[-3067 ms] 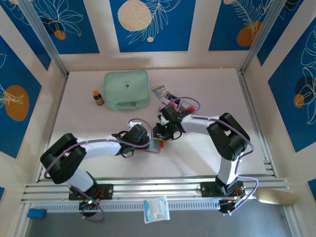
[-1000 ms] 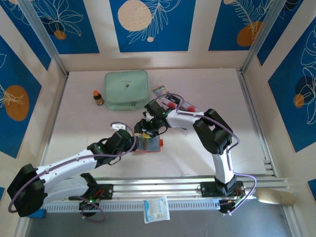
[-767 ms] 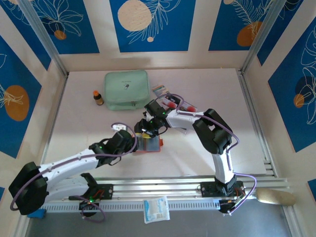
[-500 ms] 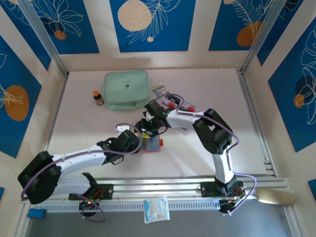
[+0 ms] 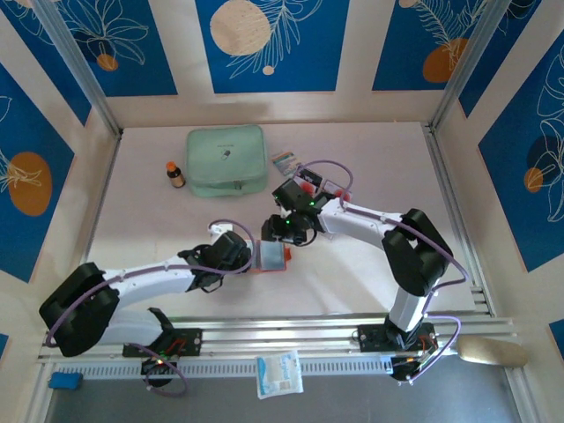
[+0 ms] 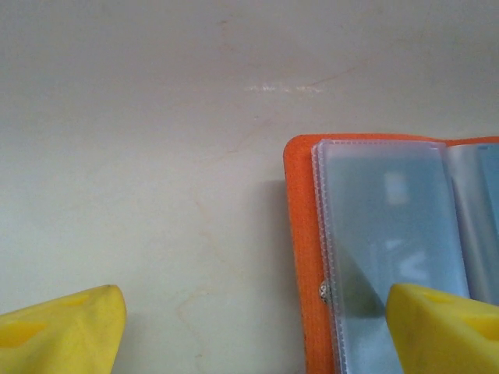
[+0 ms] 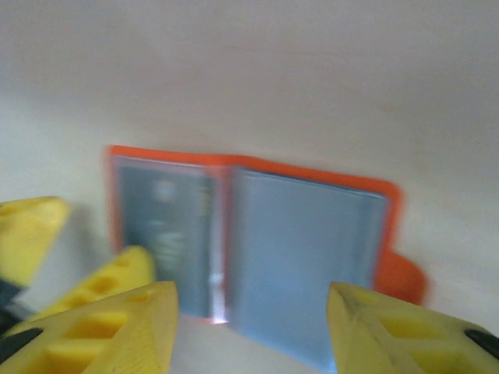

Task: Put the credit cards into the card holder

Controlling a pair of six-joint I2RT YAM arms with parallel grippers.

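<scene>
The card holder (image 5: 273,256) lies open on the table, orange-red with greyish clear sleeves facing up. My left gripper (image 5: 248,256) is open at its left edge; in the left wrist view (image 6: 253,331) one yellow fingertip (image 6: 440,327) rests over the sleeve of the card holder (image 6: 390,226), the other over bare table. My right gripper (image 5: 287,232) hovers open just behind the holder; in its own view (image 7: 249,327) the open card holder (image 7: 296,241) lies between and beyond the fingers, nothing gripped. The credit cards (image 5: 308,183) lie behind the right arm, partly hidden.
A mint-green zip pouch (image 5: 226,160) and a small brown bottle (image 5: 175,174) stand at the back left. A striped packet (image 5: 284,159) lies near the cards. A white packet (image 5: 279,374) sits off the table's front rail.
The left gripper has slid slightly left to the holder's left edge. The right arm has risen a little, its gripper now just behind the holder.
</scene>
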